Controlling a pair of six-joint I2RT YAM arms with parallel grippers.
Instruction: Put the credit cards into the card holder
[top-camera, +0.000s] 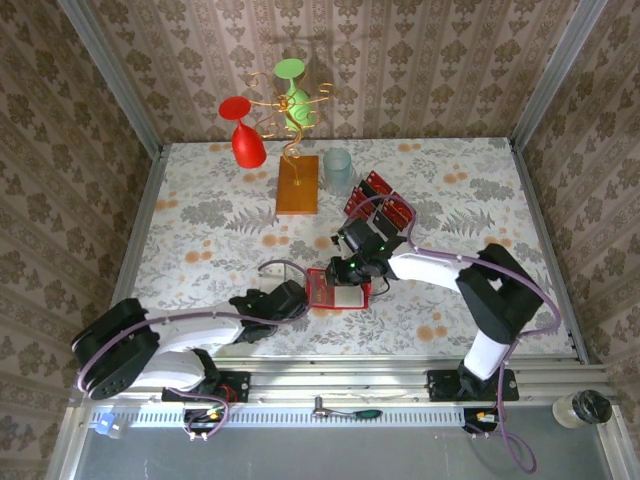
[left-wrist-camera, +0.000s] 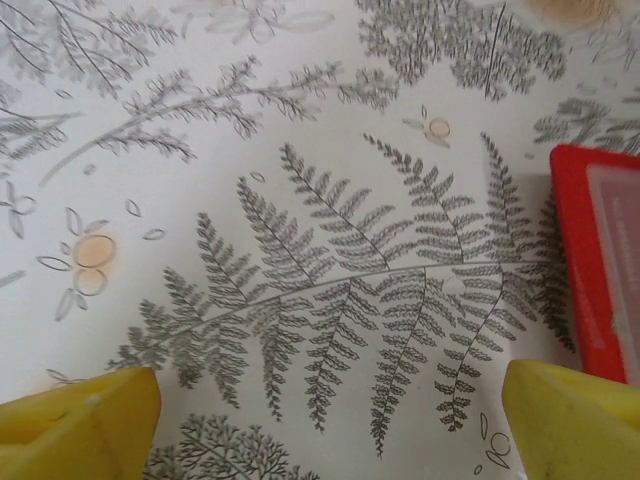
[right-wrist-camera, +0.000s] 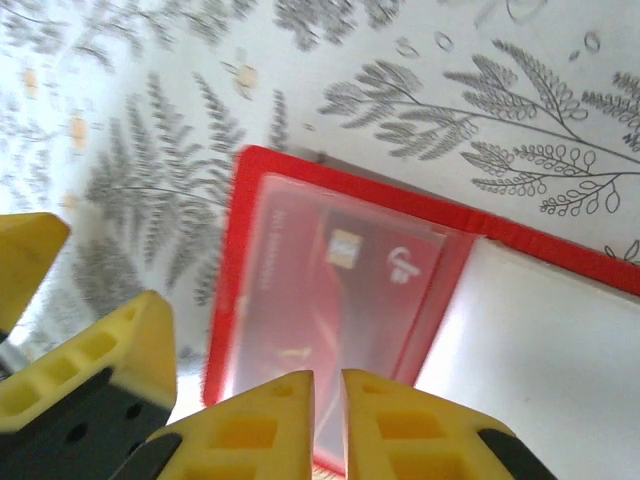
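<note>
The card holder (top-camera: 340, 296) lies open on the fern-patterned table, a red border around its clear pocket (right-wrist-camera: 224, 300). A red credit card (right-wrist-camera: 370, 290) lies flat inside that pocket. My right gripper (right-wrist-camera: 328, 385) hovers right over the card, jaws only a narrow slit apart, nothing pinched between them. My left gripper (left-wrist-camera: 330, 425) is wide open low over the table just left of the holder's red edge (left-wrist-camera: 590, 260); its yellow fingers (right-wrist-camera: 110, 350) also show in the right wrist view. More red credit cards (top-camera: 380, 205) stand behind in a tiered stand.
At the back stands a wire rack on an orange base (top-camera: 298, 186) with a red glass (top-camera: 246, 140) and a green one (top-camera: 292, 72), and a pale blue cup (top-camera: 338, 170) beside it. Walls enclose the table on three sides.
</note>
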